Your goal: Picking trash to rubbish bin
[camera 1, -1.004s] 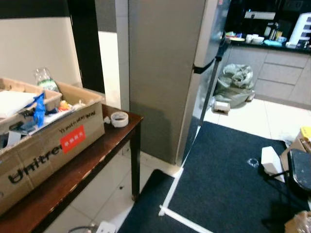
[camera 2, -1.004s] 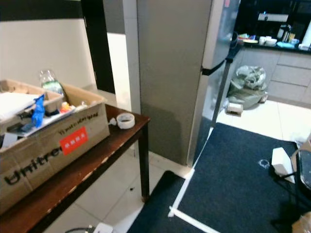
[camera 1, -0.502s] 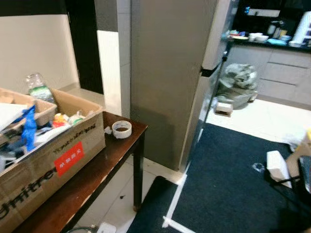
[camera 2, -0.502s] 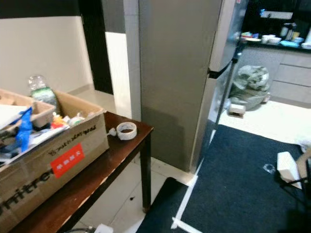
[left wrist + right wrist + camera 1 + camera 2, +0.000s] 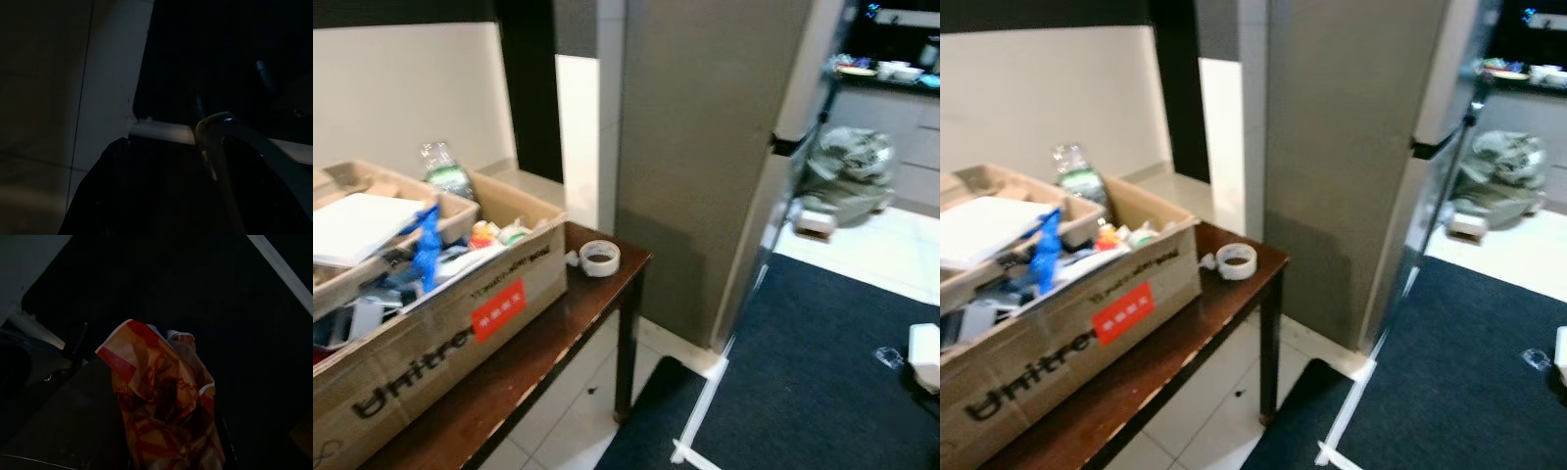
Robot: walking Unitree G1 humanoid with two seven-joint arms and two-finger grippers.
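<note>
Trash, a crumpled red-and-white wrapper (image 5: pixel 164 416), sits at the lower middle of our right wrist view, and we judge our right jaws are clamped on it, though the fingers themselves are too dark to make out. Our left jaws hang over dark carpet (image 5: pixel 220 58); we cannot tell how they stand. So pickup looks done, while finding the rubbish bin and dropping the wrapper remain. In the head views we count one cardboard box (image 5: pixel 440 323) full of clutter on one dark desk (image 5: pixel 573 323) at lower left, one tape roll (image 5: pixel 600 258) beside it, and one grey sack (image 5: pixel 850 174) at upper right.
</note>
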